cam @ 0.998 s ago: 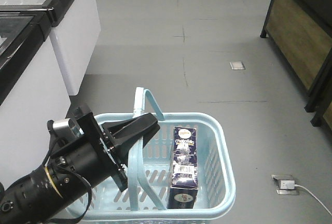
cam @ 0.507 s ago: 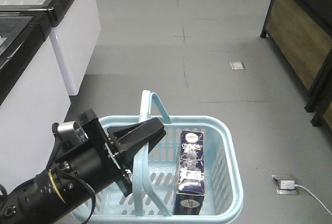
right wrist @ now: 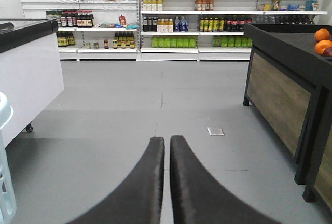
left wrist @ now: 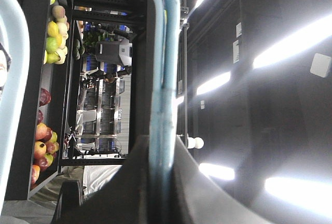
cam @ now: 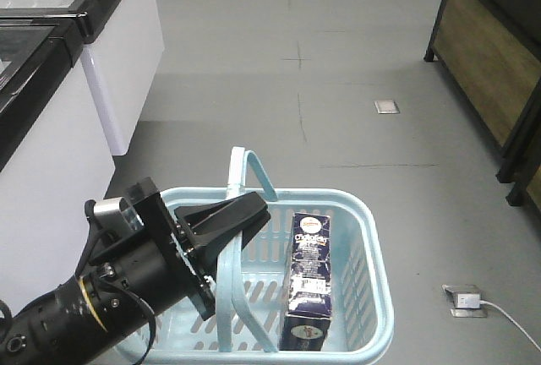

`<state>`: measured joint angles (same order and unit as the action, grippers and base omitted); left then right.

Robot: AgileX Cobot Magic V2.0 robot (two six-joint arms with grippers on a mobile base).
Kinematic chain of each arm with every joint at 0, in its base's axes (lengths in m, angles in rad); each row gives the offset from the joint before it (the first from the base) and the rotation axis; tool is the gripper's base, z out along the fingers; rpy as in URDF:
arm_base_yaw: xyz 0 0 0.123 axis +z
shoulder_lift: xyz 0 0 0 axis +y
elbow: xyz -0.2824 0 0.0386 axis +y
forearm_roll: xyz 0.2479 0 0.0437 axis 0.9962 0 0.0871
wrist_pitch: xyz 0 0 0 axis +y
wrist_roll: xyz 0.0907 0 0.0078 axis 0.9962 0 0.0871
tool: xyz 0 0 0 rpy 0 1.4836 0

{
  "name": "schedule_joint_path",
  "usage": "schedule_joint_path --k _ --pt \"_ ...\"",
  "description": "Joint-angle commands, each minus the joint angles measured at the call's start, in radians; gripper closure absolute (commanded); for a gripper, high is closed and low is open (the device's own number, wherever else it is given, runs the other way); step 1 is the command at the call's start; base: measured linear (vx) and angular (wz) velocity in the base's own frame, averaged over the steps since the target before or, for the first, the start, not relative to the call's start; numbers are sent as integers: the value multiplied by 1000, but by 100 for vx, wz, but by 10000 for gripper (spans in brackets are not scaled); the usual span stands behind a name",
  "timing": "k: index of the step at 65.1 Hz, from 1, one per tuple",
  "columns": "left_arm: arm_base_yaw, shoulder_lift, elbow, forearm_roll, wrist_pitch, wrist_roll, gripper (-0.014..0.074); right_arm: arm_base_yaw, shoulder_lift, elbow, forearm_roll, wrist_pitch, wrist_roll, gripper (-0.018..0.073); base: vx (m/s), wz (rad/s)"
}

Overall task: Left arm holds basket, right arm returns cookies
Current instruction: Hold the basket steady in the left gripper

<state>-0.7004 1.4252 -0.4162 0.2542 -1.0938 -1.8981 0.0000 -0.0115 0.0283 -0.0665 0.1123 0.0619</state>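
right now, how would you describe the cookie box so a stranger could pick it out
Find the light blue basket at the bottom of the front view. Standing in its right half is the cookie box: tall, dark navy, with a barcode, the only item visible inside.

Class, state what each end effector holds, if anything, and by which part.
The left end effector grips the basket by its handle. The right end effector is shut on nothing.
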Motion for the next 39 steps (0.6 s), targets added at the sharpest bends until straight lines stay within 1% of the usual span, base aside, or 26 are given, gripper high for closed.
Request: schedule_joint_path --k 1,15,39 --pt "-7 -36 -27 -23 -280 1 599 -1 -13 18 -8 -68 -4 565 0 0" --pt "-7 -36 -27 11 -280 -10 599 -1 -13 18 -8 -68 -4 565 0 0" --pt "-7 -36 -27 16 -280 -9 599 -1 -13 18 -8 -68 -4 565 0 0"
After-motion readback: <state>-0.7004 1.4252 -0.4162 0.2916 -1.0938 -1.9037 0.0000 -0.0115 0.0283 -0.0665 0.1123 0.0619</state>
